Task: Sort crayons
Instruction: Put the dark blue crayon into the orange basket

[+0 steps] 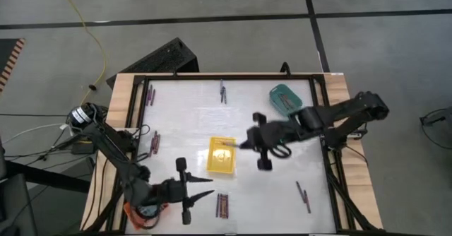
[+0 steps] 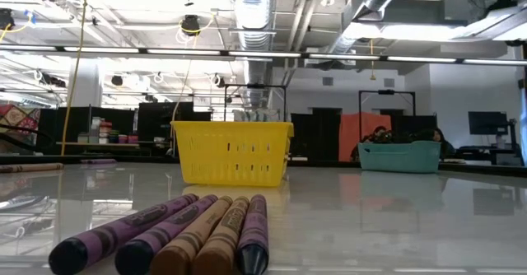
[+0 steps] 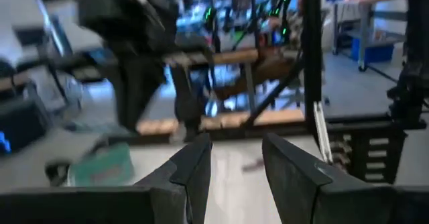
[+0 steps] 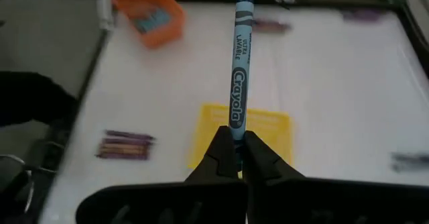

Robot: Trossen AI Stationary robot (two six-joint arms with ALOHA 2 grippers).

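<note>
- Right wrist view — the right pincer (image 4: 234, 145) is clamped on a blue crayon (image 4: 238, 76), over the yellow tray (image 1: 221, 155) mid-worktop.
- Left pincer (image 3: 234, 160) hovers open by the worktop's near-left corner — holding nothing.

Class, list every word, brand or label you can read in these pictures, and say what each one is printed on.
"Crayola": on the wrapper of the blue crayon held in the right gripper.
"ULTRA" and what looks like "LAVABLE": small print higher on the same wrapper, only partly legible.
Wrappers of the crayons lying in the low view's foreground: print too blurred to read.
</note>
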